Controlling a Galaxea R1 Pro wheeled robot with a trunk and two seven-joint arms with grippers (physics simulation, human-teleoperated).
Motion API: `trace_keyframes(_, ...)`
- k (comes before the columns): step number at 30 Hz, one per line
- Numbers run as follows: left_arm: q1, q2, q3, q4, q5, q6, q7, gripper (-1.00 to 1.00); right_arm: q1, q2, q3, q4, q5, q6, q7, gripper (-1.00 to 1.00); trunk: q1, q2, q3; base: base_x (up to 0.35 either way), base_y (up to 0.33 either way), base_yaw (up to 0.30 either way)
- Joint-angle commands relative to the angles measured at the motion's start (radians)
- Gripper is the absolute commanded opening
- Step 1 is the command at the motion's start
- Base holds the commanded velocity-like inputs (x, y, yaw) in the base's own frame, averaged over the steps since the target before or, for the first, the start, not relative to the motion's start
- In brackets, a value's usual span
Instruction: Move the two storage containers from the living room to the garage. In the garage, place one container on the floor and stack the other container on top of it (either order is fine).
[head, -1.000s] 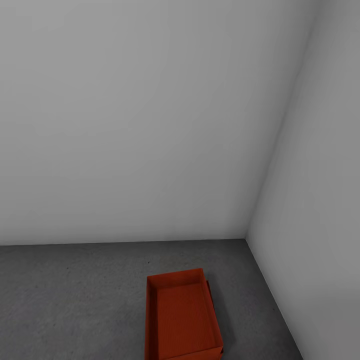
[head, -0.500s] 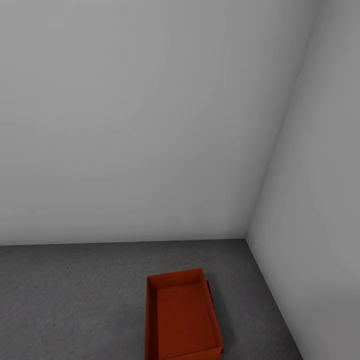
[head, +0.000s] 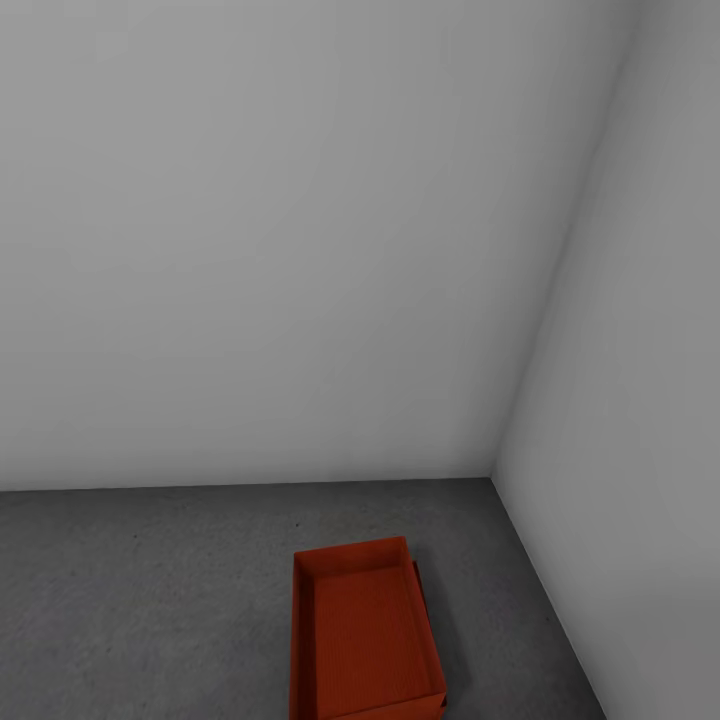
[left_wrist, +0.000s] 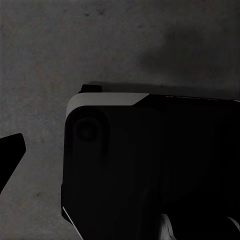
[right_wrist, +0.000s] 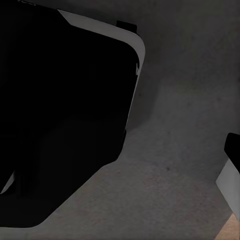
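Note:
One orange-red storage container (head: 365, 635) sits open-topped on the dark grey garage floor (head: 150, 600), close to the corner of two pale walls. A thin darker red edge (head: 421, 585) sticks out along its right side, low down, and looks like the rim of the second container beneath it. Nothing lies inside the upper bin. In the left wrist view a black pointed tip (left_wrist: 11, 155) juts in over the concrete, and I cannot tell the gripper's state from it. No finger gap can be made out in the right wrist view either.
Plain pale grey walls (head: 300, 250) meet in a corner at the right (head: 495, 478). My own dark body with a white rim (left_wrist: 107, 100) shows large in the left wrist view and likewise (right_wrist: 130, 40) in the right wrist view, over mottled concrete.

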Motion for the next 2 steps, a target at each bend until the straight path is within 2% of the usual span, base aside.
trace_keyframes(1, -0.001, -0.001, 0.008, 0.001, -0.009, -0.004, 0.003, 1.0, -0.001, 0.0, 0.004, 0.001, 0.005, 0.002, 0.001, 1.0, 0.001, -0.002, -0.002, 0.0, 0.0, 0.0)
trace_keyframes(2, -0.001, -0.001, 0.008, 0.001, -0.009, -0.004, 0.003, 1.0, -0.001, 0.0, 0.004, 0.001, 0.004, 0.002, 0.001, 1.0, 0.001, -0.002, -0.002, 0.0, 0.0, 0.0)
